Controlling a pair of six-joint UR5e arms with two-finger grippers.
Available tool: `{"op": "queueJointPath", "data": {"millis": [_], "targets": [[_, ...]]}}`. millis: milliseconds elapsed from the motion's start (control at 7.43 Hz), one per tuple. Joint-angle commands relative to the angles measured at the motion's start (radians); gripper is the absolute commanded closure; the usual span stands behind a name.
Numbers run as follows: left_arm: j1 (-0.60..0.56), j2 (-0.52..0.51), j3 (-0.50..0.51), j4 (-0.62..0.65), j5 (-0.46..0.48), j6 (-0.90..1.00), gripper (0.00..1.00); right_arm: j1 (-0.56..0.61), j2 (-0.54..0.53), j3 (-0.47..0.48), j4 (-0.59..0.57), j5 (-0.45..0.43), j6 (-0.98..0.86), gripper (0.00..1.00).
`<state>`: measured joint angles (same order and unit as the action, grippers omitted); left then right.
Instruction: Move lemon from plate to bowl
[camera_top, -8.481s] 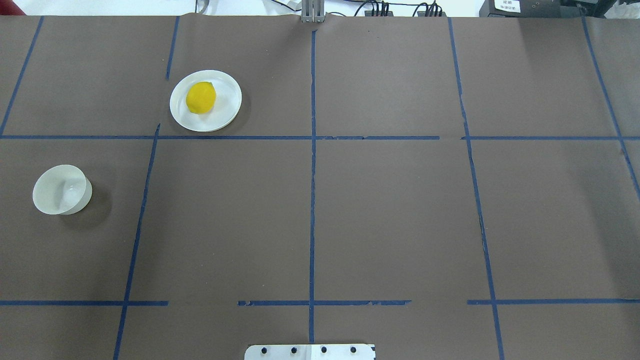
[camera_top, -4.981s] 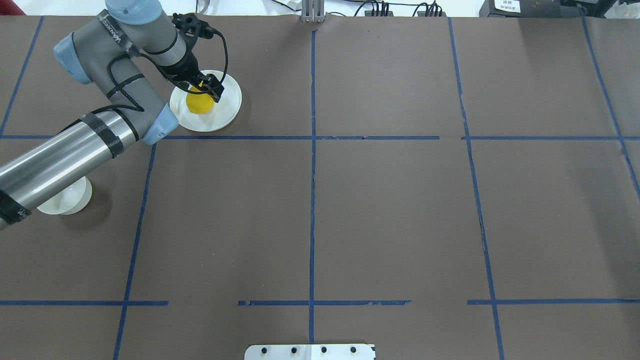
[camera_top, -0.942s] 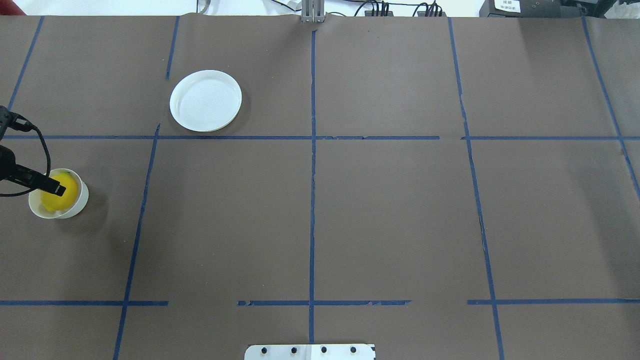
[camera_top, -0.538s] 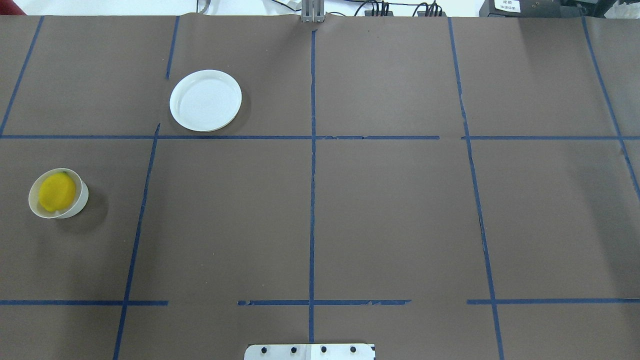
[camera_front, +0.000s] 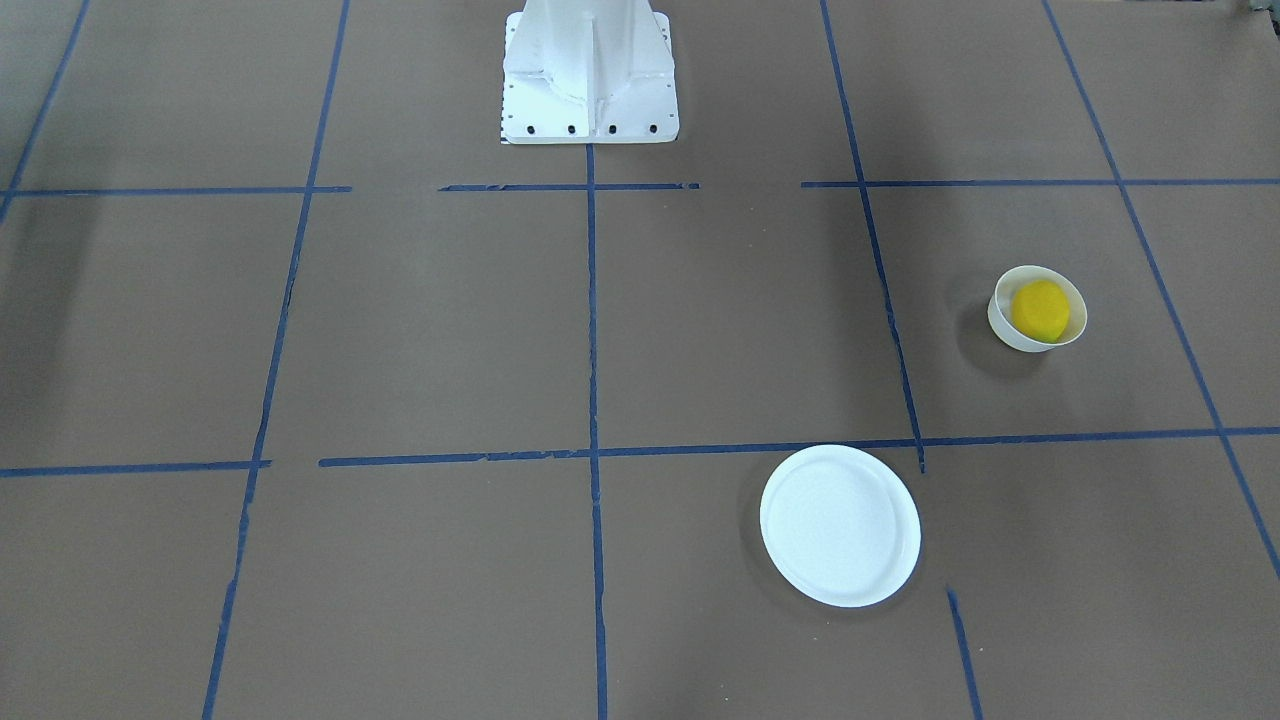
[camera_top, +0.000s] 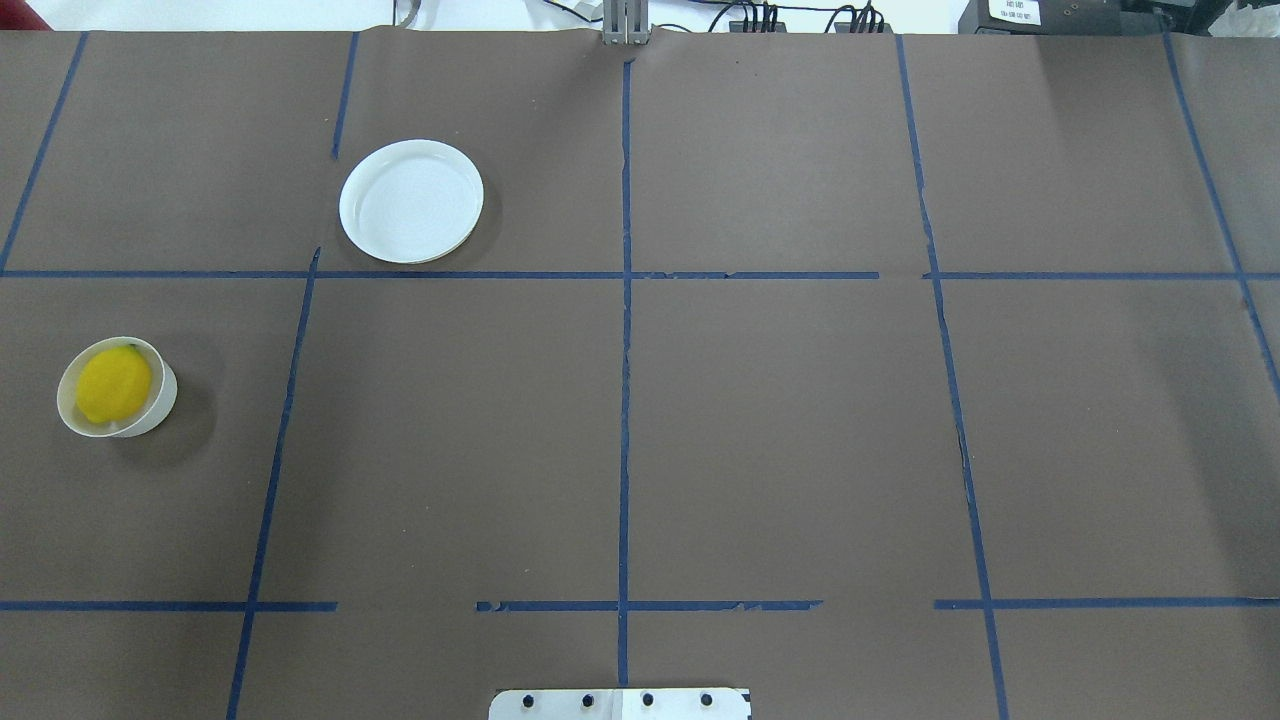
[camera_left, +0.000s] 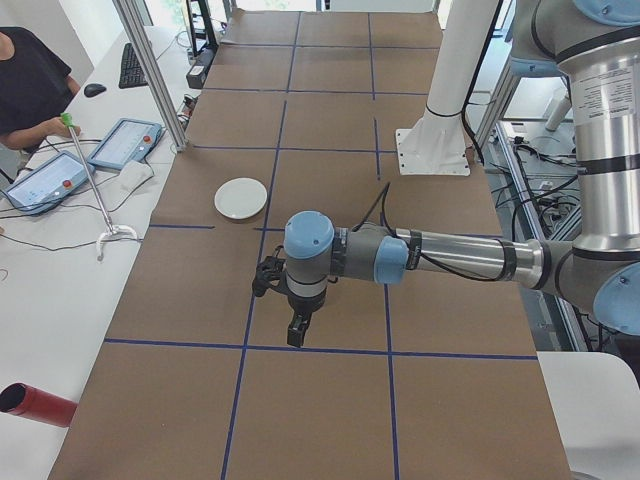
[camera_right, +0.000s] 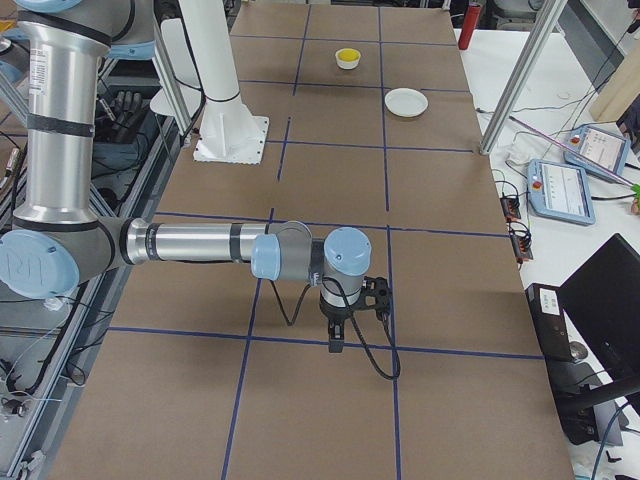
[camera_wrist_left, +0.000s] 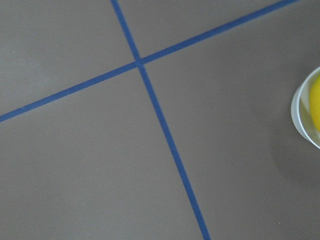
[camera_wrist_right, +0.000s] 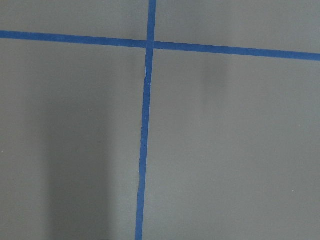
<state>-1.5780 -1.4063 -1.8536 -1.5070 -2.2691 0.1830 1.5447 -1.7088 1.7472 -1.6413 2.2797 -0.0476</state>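
Observation:
The yellow lemon (camera_top: 115, 385) lies inside the small white bowl (camera_top: 168, 398) at the table's left; both also show in the front-facing view, lemon (camera_front: 1040, 310) in bowl (camera_front: 1003, 325). The white plate (camera_top: 411, 202) is bare, farther back. My left gripper (camera_left: 297, 333) shows only in the exterior left view, low over the table; I cannot tell if it is open. Its wrist camera sees the bowl's edge (camera_wrist_left: 302, 117) at the far right. My right gripper (camera_right: 336, 345) shows only in the exterior right view, far from the bowl; its state is unclear.
The robot's white base (camera_front: 590, 70) stands at the table's near-centre edge. Blue tape lines grid the brown table cover. Tablets (camera_left: 125, 140) and metal frame posts stand along the operators' side, where a person sits.
My left gripper, which hung over the bowl with the lemon earlier, has drawn back out of the overhead view. The lemon stays in the bowl; the plate is bare.

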Motion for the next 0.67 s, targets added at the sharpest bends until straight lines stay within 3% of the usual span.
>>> {"op": "queueJointPath", "data": {"millis": [0,538], "targets": [[-0.027,-0.01,0.01,0.071,-0.001,0.001,0.0,0.0,0.0,0.0,0.0,0.0,0.0,0.0],[-0.027,0.003,0.053,0.071,-0.001,-0.002,0.0,0.0,0.0,0.0,0.0,0.0,0.0,0.0]]}}
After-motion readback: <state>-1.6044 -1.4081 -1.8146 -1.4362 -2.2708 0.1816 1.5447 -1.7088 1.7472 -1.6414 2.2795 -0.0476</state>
